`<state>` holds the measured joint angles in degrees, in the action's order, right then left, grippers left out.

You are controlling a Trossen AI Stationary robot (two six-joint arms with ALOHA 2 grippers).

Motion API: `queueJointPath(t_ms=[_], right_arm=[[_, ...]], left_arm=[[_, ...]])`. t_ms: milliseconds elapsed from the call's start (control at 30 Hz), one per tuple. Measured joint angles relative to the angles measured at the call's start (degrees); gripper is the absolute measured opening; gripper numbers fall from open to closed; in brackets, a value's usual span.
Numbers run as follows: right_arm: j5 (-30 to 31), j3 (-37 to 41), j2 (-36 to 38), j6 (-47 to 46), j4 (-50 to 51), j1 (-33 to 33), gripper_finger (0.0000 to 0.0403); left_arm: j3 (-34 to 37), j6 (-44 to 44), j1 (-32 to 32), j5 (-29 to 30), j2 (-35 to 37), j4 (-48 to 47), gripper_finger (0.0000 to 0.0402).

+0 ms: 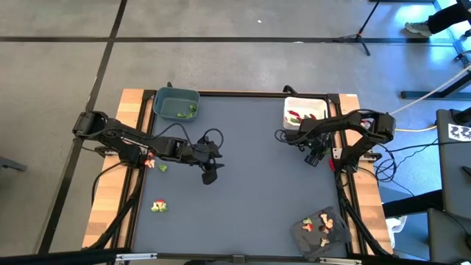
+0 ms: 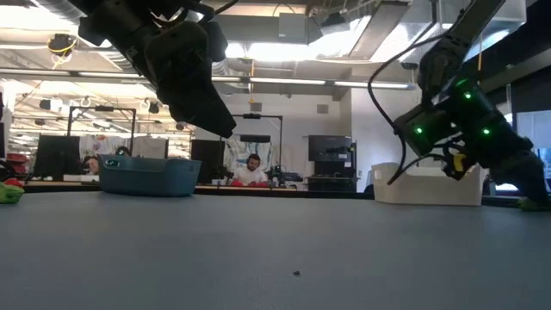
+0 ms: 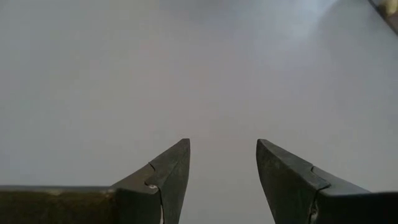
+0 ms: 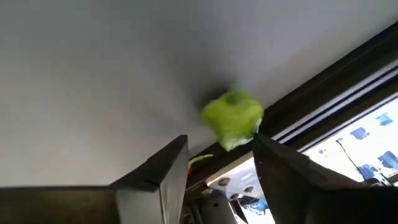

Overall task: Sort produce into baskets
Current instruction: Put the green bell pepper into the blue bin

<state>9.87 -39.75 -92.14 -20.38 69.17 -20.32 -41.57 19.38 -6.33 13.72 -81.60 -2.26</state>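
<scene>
Green produce (image 1: 184, 112) in blue-grey tub (image 1: 163, 98); white tub's (image 1: 318, 104) perhaps red.

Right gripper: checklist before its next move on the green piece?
1. Right gripper open: ok, fingers apart, nothing between them.
2. Green piece lined up: ok, just ahead of the fingertips, near the table edge.
3. Green piece at rest: cannot tell, it shows blurred.
4. Left gripper out of the way: ok, open over bare table, well apart from the right arm.
5. White tub close to the right arm: ok, pieces already inside.
</scene>
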Motion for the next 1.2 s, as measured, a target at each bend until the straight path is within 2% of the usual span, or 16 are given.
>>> queueJointPath(t_ms=[133,400,467,733,867,1200], right_arm=[[-1.86,1.12,0.00,0.59,-0.68,0.02,0.0149],[-0.49,0.27,0.00,2.74,-2.00,0.04,0.0026],[-0.39,0.27,0.00,2.92,-2.05,0.04,0.0009],[-4.75,-0.04,0.04,4.26,-3.20,0.05,0.0014],[-6.67,-3.02,0.04,4.50,-3.92,0.20,0.0004],[-7.53,-12.92,0.90,6.25,-12.47,9.91,0.0002]], left_arm=[[0.01,-0.02,0.00,0.00,0.00,0.00,0.0180],[0.00,-0.04,0.00,0.00,0.00,-0.01,0.0180],[0.00,-0.04,0.00,0.00,0.01,0.00,0.0180],[0.01,-2.03,0.13,0.00,0.00,0.02,0.0180],[0.01,-2.88,0.15,0.00,0.00,0.42,0.0180],[0.01,-2.95,0.13,0.00,0.01,0.55,0.0180]])
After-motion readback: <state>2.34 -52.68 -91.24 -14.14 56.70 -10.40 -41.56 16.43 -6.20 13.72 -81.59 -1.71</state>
